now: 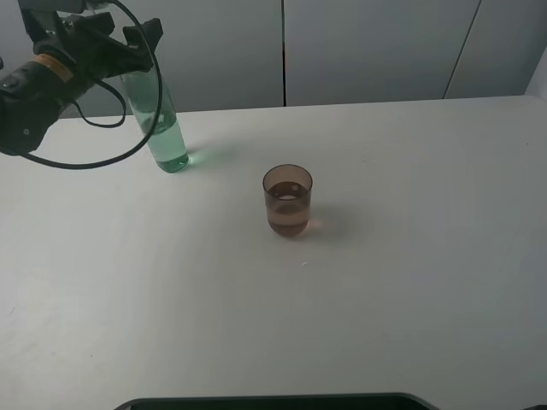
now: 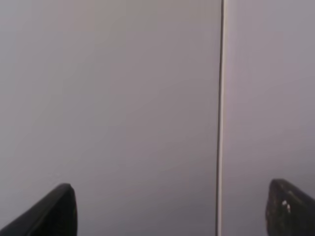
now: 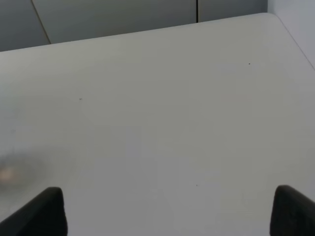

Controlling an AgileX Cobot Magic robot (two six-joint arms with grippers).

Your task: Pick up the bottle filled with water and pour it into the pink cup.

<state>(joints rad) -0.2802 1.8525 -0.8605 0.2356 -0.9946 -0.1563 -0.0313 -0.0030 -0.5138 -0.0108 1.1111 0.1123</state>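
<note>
White worktop bare but for two things, well apart. Bottle upright at far left, about half full of water. Pink cup mid-worktop, part filled, likely poured already. Left gripper at bottle's neck, jaws wide, nothing held. Right gripper jaws wide, empty

**A:** so what's the setup? Just a plain white table, matte, with a few tiny specks on it?

**B:** pretty much. Behind the table there's a pale grey panelled wall with thin dark seams (one slanted, off to the right). Light is soft and even, with faint shadows.
</note>
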